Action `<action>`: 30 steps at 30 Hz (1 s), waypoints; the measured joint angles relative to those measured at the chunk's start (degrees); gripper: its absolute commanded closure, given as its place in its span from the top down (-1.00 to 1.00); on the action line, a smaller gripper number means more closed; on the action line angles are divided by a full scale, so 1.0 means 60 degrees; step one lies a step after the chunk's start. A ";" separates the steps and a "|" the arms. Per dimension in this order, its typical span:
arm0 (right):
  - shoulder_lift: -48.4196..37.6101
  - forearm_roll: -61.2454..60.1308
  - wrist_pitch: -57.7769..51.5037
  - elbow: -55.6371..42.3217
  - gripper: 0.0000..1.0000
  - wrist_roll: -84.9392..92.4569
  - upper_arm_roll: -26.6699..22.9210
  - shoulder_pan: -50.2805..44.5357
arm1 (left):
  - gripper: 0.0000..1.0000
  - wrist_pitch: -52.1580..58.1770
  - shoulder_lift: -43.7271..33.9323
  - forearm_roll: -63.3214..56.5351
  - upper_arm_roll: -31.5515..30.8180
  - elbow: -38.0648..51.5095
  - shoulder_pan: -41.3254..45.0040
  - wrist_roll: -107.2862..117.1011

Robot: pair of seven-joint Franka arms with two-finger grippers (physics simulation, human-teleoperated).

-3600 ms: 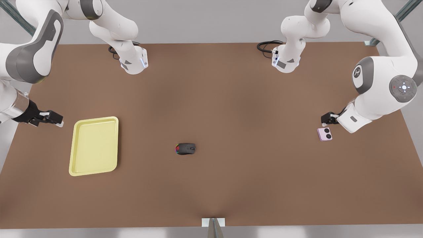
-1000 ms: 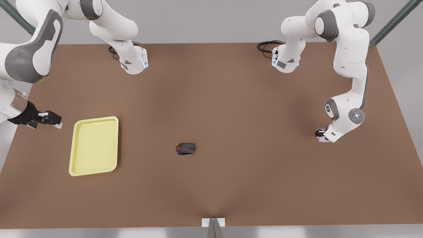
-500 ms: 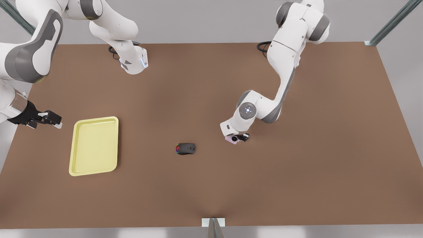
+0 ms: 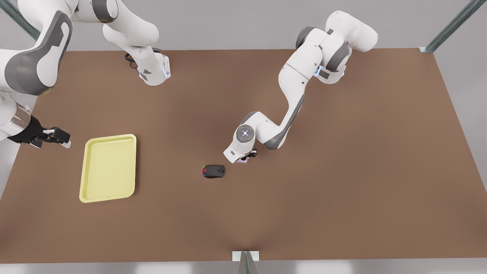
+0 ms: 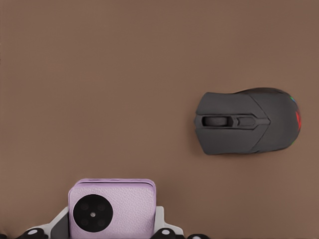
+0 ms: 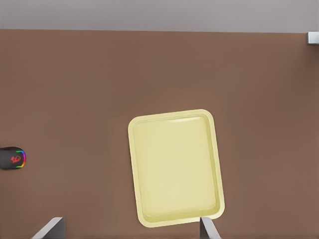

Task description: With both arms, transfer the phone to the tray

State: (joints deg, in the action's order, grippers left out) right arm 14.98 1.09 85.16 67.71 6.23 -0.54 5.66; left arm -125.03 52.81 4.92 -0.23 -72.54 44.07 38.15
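The pale pink phone (image 5: pixel 111 209) is clamped between the fingers of my left gripper (image 5: pixel 111 228), its black circle facing up. In the front view this gripper (image 4: pixel 244 156) hangs low over the table's middle, and the phone (image 4: pixel 241 161) peeks out under the wrist, just right of the black mouse (image 4: pixel 214 171). The pale yellow tray (image 4: pixel 108 168) lies flat at the front view's left. My right gripper (image 4: pixel 63 139) waits open beside the tray's far left corner, above the table edge; from its wrist the tray (image 6: pixel 175 168) lies between its spread fingertips (image 6: pixel 50 228).
The black mouse with rainbow lights (image 5: pixel 249 121) rests on the brown table between the phone and the tray, and shows again as the mouse (image 6: pixel 12 158) at the picture's edge. Both arm bases (image 4: pixel 154 72) stand at the table's far side. A metal bracket (image 4: pixel 245 255) marks the near edge.
My left arm has swung from the front view's right side toward the middle with the phone in its grip, ending close to the mouse. The right arm has stayed put.
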 measured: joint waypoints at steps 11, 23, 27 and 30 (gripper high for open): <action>-0.0009 0.0001 -0.0007 -0.0002 1.00 0.0004 -0.0050 0.0005 | 1.00 -0.0030 0.0146 -0.0605 -0.0064 0.0123 0.0112 0.1231; 0.0075 -0.0010 0.0032 0.0059 1.00 0.0002 0.0022 -0.0950 | 1.00 0.4703 -0.4431 -0.0495 0.2051 0.0696 -0.3647 -0.0979; 0.0131 -0.0027 -0.0230 0.0233 1.00 -0.0032 0.0041 -0.2816 | 1.00 0.5695 -0.6082 -0.1074 0.0203 -0.0158 -0.5590 -0.2040; 0.0748 -0.0263 -0.0338 0.0374 1.00 -0.0311 0.0045 -0.3827 | 1.00 0.6039 -0.6591 -0.1271 -0.0231 -0.0841 -0.6116 -0.2815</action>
State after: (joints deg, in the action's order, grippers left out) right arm 19.47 -0.49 83.13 69.96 4.37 -0.27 -17.30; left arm -88.79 13.26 -2.71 -1.61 -77.59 7.38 21.25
